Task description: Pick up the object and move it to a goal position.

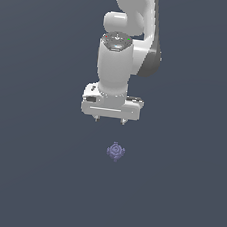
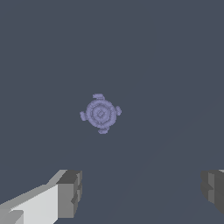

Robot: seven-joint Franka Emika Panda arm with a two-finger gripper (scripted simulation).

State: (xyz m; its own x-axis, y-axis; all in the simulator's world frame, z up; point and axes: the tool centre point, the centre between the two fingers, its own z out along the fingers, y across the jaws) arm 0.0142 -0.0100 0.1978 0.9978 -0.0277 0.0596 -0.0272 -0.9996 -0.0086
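Note:
The object (image 1: 116, 151) is a small purple-blue roundish lump with short knobs, lying on the dark grey floor. In the wrist view the object (image 2: 100, 113) shows ringed from above with four knobs around it. My white gripper (image 1: 110, 120) hangs above the floor, pointing down, a little toward the exterior view's left of the object and apart from it. Its two fingers stand wide apart and open, with nothing between them. In the wrist view the gripper (image 2: 142, 190) shows its grey fingertips (image 2: 70, 192) at the picture's edge, the object lying beyond them.
The white arm (image 1: 125, 41) rises out of the exterior view's top. A plain dark grey surface (image 1: 27, 175) spreads all around.

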